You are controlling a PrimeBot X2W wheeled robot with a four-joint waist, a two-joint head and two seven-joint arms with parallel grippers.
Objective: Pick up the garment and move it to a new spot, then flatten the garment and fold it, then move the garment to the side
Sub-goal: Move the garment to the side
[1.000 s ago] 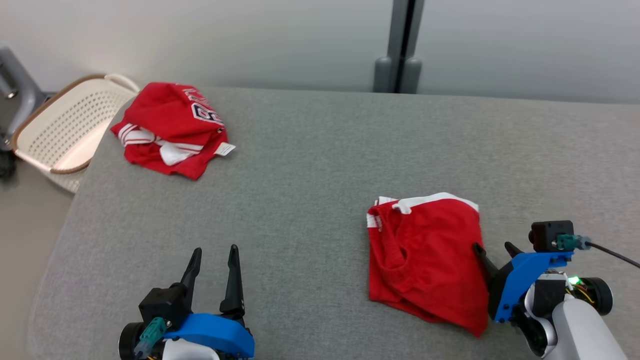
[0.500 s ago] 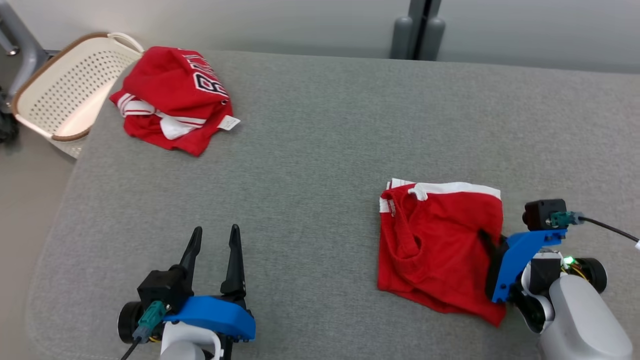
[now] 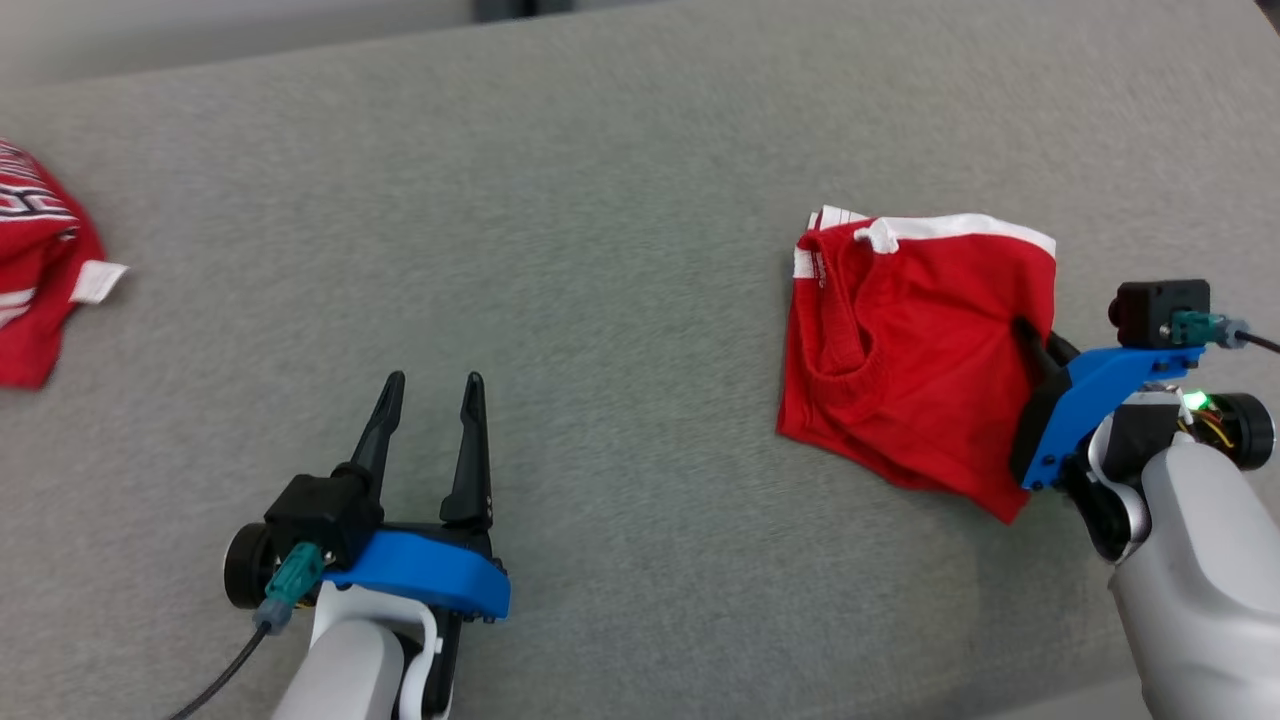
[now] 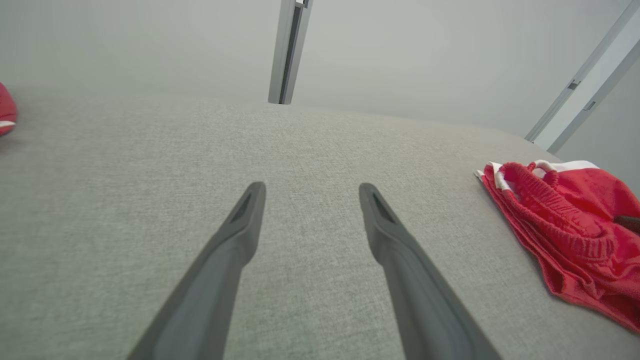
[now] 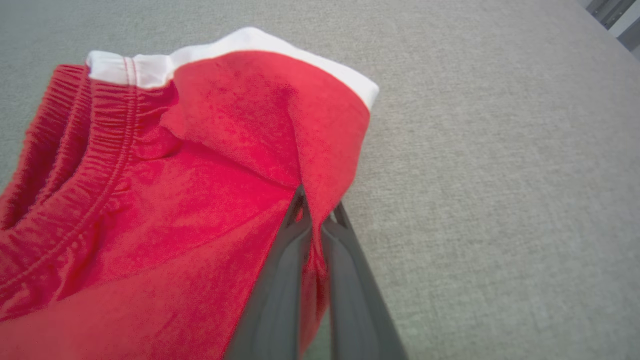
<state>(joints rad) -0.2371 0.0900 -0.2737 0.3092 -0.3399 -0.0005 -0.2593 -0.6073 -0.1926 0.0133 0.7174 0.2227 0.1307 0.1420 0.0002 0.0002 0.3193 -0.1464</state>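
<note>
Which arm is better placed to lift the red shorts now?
Right. The right gripper is shut on an edge of the red shorts; the left gripper is open over the grey surface, well apart from them.

Landmark: folded red knit garment with white band (image 3: 920,350), on the grey woven-fabric tabletop (image 3: 620,180), toward its right side.
Second cloth: crumpled red jersey with white lettering (image 3: 35,270), same tabletop, far left of the garment, well apart.
Left gripper (image 3: 434,382): left of the garment, nearer the robot, between the two cloths.
Right gripper (image 3: 1035,335): at the garment's right edge, a fold of it between the fingers (image 5: 280,260).
Grey upright metal post (image 4: 289,50): behind the tabletop's far edge, left of the garment.
</note>
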